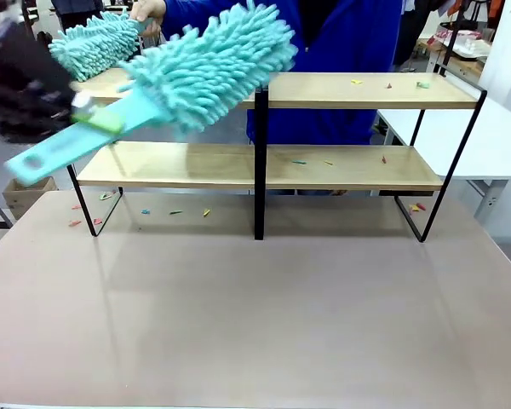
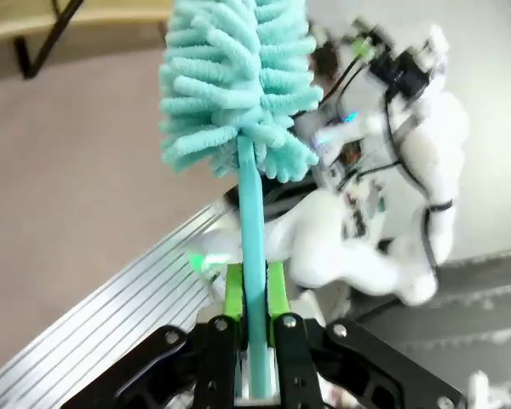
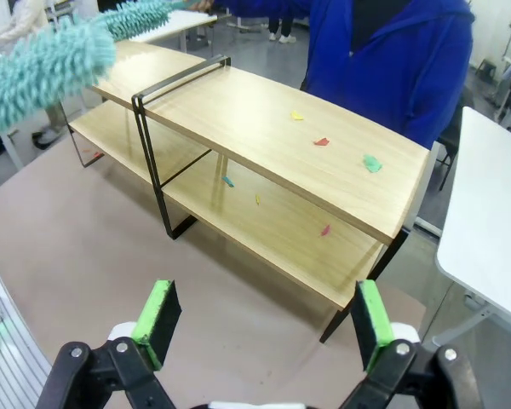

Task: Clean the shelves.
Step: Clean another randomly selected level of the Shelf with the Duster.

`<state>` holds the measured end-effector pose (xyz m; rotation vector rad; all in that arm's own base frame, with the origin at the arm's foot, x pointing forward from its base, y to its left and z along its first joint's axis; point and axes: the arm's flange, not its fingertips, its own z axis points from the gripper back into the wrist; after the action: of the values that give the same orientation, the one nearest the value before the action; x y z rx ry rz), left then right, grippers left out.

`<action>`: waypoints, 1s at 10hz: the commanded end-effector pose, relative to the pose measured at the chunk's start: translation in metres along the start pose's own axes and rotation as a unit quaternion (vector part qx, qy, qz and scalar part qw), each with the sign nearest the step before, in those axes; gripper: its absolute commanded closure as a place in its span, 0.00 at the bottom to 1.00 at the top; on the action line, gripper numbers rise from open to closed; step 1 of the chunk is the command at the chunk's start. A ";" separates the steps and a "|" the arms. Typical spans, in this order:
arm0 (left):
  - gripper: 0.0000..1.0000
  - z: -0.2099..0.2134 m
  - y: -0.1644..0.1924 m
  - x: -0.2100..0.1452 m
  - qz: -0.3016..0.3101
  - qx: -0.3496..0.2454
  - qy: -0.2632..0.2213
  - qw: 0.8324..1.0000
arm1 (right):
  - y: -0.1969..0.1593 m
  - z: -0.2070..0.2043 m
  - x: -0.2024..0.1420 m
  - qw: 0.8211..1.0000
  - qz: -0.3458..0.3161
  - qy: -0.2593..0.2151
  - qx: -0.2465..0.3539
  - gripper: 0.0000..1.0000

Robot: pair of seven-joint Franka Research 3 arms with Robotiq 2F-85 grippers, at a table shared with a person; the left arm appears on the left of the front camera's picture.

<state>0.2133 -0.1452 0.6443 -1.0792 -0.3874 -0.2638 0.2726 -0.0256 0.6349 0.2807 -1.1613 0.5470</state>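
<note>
On the shelves lie coloured scraps; left claw grips duster, right claw gapes

Our front camera faces the shelves across the table. Beyond the right pincer, we see those shelves obliquely from above. Just ahead of the left pincer, the microfibre duster looms close.

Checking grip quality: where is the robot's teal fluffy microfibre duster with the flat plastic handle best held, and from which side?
Grip the teal fluffy microfibre duster by its flat plastic handle, not the soft head, which would squash. Come in across a narrow edge so the pads close on its two broad faces, as the left tool holds it now.
</note>
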 end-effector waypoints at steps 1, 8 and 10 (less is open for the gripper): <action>0.88 0.016 0.015 -0.004 -0.027 0.027 0.033 0.999 | -0.001 0.000 0.000 1.000 0.000 0.000 0.000 0.00; 0.88 -0.110 -0.062 0.083 -0.028 0.100 0.007 0.995 | -0.001 0.000 0.000 1.000 0.000 0.000 0.000 0.00; 0.88 -0.164 -0.073 0.147 0.035 0.170 -0.017 0.985 | -0.001 0.000 0.000 1.000 0.000 0.000 0.000 0.00</action>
<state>0.3068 -0.3115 0.6784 -0.8404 -0.4451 -0.2313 0.2726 -0.0256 0.6349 0.2808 -1.1610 0.5471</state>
